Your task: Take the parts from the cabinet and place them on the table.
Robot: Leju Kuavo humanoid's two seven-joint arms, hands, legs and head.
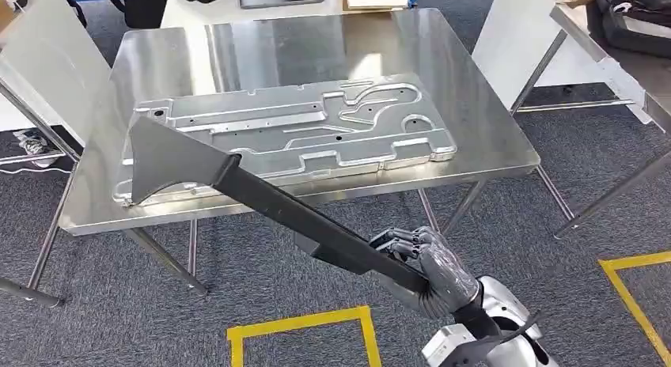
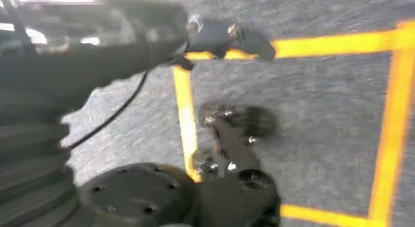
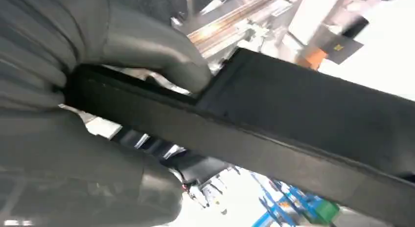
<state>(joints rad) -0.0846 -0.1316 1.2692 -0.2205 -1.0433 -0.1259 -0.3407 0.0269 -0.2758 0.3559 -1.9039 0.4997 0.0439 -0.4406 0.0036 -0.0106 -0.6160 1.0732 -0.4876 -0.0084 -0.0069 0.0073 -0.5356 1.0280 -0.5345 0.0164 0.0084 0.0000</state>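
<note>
The right hand (image 1: 434, 266), grey and ribbed, sits lowest in the head view, its fingers wrapped tight around one end of a long, flat, dark grey bar-shaped part with a flared, fan-like far end (image 1: 237, 181). In the right wrist view the thick grey thumb (image 3: 147, 46) presses over the top edge of that dark part (image 3: 303, 119), with a thick grey finger beneath it. From the hand the part runs forward and to the left, rising over the near edge of a shiny rectangular stainless-steel table (image 1: 490, 138); its flared end hangs above the left end of a large, flat, silver machined metal panel with cut-out channels and holes (image 1: 316, 122) that lies on the table top. Whether the flared end touches the panel cannot be told.

Just left of the hand, on the grey carpet floor (image 1: 554, 248), lies a yellow taped square outline (image 1: 301, 323); another yellow tape corner (image 1: 633, 288) lies to its right.

The left wrist view is blurred, looking down at the grey carpet and yellow tape lines (image 2: 186, 109); how the left hand's fingers stand cannot be told.
</note>
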